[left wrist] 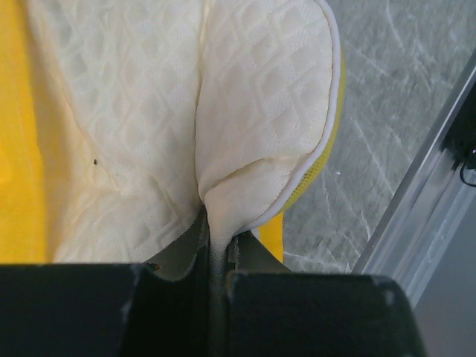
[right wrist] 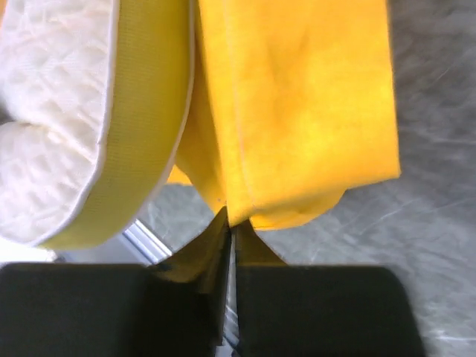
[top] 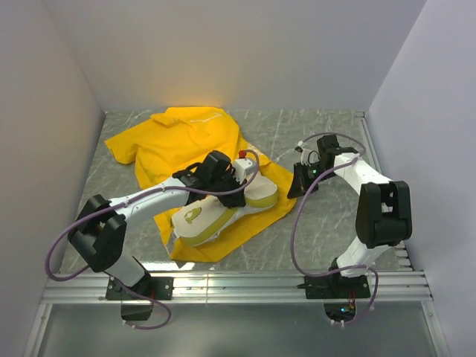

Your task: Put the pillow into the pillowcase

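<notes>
Closest in, the left tool (left wrist: 217, 238) is pinched tight on a fold of the pillow (left wrist: 260, 111), its cream quilted face bunched between the jaws. At the pillow's 3 o'clock the right tool (right wrist: 230, 227) nips the pillowcase (right wrist: 297, 111) by its yellow edge. The pillow lies on top of the pillowcase at the middle of the tabletop (top: 335, 223), outside it; the case spreads toward 11 o'clock.

The left pincer (left wrist: 218, 256) is clamped on a bunched fold of the cream quilted pillow (left wrist: 260, 104); yellow pillowcase (left wrist: 16, 149) shows at left, grey desk (left wrist: 401, 97) at right.
</notes>
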Robot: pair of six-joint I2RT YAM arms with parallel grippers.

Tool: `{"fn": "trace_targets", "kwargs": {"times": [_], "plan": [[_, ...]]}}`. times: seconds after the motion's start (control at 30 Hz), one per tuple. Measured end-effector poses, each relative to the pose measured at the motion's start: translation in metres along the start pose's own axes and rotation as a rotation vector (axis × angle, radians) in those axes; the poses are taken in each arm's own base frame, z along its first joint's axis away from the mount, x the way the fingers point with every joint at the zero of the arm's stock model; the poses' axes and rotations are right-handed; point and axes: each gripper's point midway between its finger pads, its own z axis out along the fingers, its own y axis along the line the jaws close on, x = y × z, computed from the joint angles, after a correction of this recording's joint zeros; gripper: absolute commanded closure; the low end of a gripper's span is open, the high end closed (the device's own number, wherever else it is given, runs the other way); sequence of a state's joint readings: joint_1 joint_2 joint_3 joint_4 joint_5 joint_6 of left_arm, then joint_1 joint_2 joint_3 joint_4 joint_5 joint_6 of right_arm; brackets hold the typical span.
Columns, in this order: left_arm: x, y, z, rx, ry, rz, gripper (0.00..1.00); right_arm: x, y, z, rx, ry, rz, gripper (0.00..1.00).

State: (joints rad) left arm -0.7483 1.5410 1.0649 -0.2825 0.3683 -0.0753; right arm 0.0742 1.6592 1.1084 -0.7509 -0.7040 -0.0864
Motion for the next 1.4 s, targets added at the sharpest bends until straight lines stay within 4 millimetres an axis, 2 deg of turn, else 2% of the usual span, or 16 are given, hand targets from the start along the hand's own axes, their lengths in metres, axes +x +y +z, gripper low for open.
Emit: {"fn": "trace_targets", "kwargs": {"times": [0.03, 0.07, 0.1, 0.13, 0.23, 0.4, 0.6, 0.7, 0.8, 0.83, 0.93, 1.03, 1.13, 1.23, 1.3, 1.4], "plan": [[0.005, 0.000, 0.002, 0.004, 0.011, 0.000, 1.00, 0.004, 0.000, 0.000, -0.002, 0.016, 0.003, 0.38], [0.008, 0.001, 0.004, 0.004, 0.018, -0.001, 1.00, 0.008, -0.001, -0.001, 0.002, 0.035, 0.012, 0.24], [0.012, 0.002, 0.005, 0.003, 0.027, -0.001, 1.00, 0.009, -0.003, -0.002, 0.011, 0.044, 0.008, 0.18], [0.015, 0.003, 0.007, 0.001, 0.034, -0.001, 1.00, 0.007, -0.005, -0.002, 0.025, 0.044, 0.005, 0.03], [0.023, 0.004, 0.009, 0.003, 0.051, 0.002, 1.00, -0.003, -0.015, -0.005, 0.087, 0.016, -0.018, 0.01], [0.024, 0.003, 0.009, 0.018, 0.053, 0.014, 1.00, -0.043, -0.033, -0.001, 0.223, -0.073, -0.063, 0.00], [0.028, 0.002, 0.008, 0.024, 0.055, 0.020, 1.00, -0.082, -0.044, 0.035, 0.354, -0.075, -0.139, 0.00], [0.028, 0.002, 0.002, 0.017, 0.044, 0.026, 1.00, -0.078, -0.049, 0.061, 0.381, -0.023, -0.159, 0.16], [0.027, 0.003, -0.005, -0.007, 0.021, 0.028, 1.00, -0.077, -0.045, 0.072, 0.368, 0.005, -0.189, 0.84], [0.027, 0.005, -0.007, -0.020, 0.013, 0.026, 1.00, -0.073, -0.043, 0.076, 0.346, 0.022, -0.183, 1.00], [0.024, 0.013, -0.009, -0.074, -0.003, 0.012, 1.00, -0.052, -0.030, 0.083, 0.235, 0.092, -0.155, 1.00], [0.023, 0.028, -0.006, -0.165, -0.011, -0.008, 1.00, -0.025, 0.001, 0.078, 0.056, 0.142, -0.120, 1.00], [0.026, 0.050, 0.002, -0.277, 0.007, -0.035, 1.00, -0.008, 0.039, 0.055, -0.095, 0.152, -0.131, 1.00], [0.029, 0.069, 0.013, -0.364, 0.036, -0.064, 1.00, -0.011, 0.071, 0.019, -0.167, 0.074, -0.244, 1.00], [0.028, 0.083, 0.021, -0.406, 0.049, -0.096, 1.00, -0.010, 0.080, -0.001, -0.178, 0.031, -0.300, 1.00], [0.020, 0.106, 0.031, -0.448, 0.038, -0.179, 1.00, -0.002, 0.075, -0.013, -0.155, 0.008, -0.325, 1.00]]}}
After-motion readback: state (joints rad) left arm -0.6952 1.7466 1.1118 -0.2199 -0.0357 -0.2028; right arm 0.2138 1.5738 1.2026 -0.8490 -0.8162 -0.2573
